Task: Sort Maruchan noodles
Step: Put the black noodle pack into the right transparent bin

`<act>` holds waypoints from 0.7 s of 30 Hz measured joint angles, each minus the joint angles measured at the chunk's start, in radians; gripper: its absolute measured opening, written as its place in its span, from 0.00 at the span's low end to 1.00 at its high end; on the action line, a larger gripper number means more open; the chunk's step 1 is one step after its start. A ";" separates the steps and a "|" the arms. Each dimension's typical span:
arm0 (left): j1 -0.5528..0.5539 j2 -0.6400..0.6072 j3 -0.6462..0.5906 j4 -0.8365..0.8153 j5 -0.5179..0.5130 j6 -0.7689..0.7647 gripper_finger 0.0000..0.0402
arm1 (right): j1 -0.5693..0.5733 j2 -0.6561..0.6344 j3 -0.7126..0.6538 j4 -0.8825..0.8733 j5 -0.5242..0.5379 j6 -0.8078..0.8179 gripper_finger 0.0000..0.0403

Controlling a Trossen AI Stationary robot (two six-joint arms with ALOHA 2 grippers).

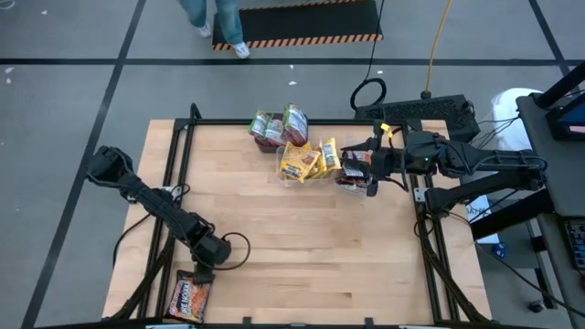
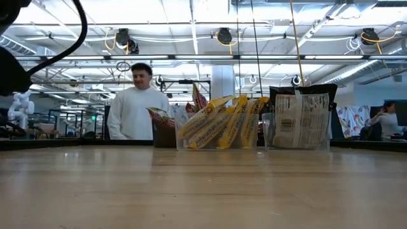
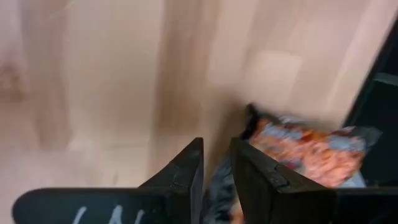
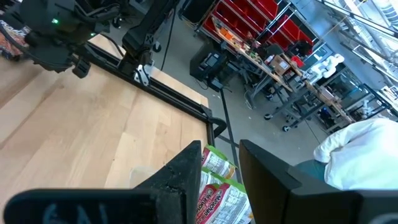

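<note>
One dark Maruchan noodles packet [image 1: 190, 296] with orange print lies flat at the table's near left corner. My left gripper [image 1: 202, 274] points steeply down at its far end, fingers a little open [image 3: 216, 165], with the packet's [image 3: 311, 149] corner in the gap. At the far middle, tubs hold the sorted packets on edge: green-edged [image 1: 279, 128], yellow [image 1: 306, 161], dark [image 1: 355, 175]. My right gripper [image 1: 355, 159] hangs high over the dark tub, nearly level, open [image 4: 221, 158] and holding nothing. My left gripper comes from above, slanting toward the near edge, and its fingers [image 3: 186, 171] stand on either side of the packet's dark corner [image 3: 219, 190]. I cannot tell whether they touch it. The packet lies flat on the table.
A black frame rail [image 1: 174, 183] runs along the table's left side, close beside the loose packet [image 3: 379, 93]. The low view shows the tubs [image 2: 219, 124] standing in a row. A person [image 2: 137, 108] stands beyond the far edge. Bare wood [image 1: 311, 247] spans the middle.
</note>
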 joint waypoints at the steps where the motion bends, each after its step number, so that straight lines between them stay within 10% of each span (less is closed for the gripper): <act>1: 0.000 0.000 0.000 -0.015 -0.001 0.009 0.21 | 0.000 0.000 0.000 0.000 0.000 0.000 0.25; 21: 0.000 0.016 -0.004 0.035 0.012 0.038 0.21 | 0.000 0.000 0.000 0.000 0.000 0.000 0.25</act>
